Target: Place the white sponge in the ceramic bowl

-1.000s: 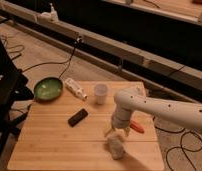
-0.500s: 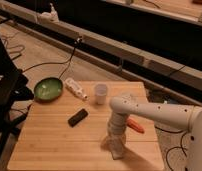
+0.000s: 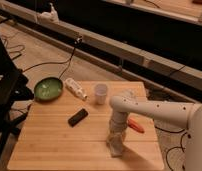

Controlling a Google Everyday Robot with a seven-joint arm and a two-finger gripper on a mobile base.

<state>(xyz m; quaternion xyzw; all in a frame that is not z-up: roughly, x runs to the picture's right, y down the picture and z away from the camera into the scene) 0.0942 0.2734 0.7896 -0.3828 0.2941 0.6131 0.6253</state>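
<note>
A green bowl (image 3: 48, 89) with a darker rim shares the pale, wood-grained desk (image 3: 54, 142) with a white cup (image 3: 100, 93), black bar (image 3: 77, 117) and orange item (image 3: 135, 125). The white arm's (image 3: 154, 110) greyish pincer (image 3: 115, 145) is low near the desk's front edge.

White sponge (image 3: 116, 150) at gripper (image 3: 115, 143); ceramic bowl (image 3: 48, 89) apart

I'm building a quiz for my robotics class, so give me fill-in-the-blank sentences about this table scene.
1. The ceramic bowl is ___ in colour.
2. A white bottle lies between the bowl and the white ___.
3. The black bar lies ___ the bowl and the gripper, which points down near the front edge of the wooden table.
Missing words: green; cup; between.
</note>
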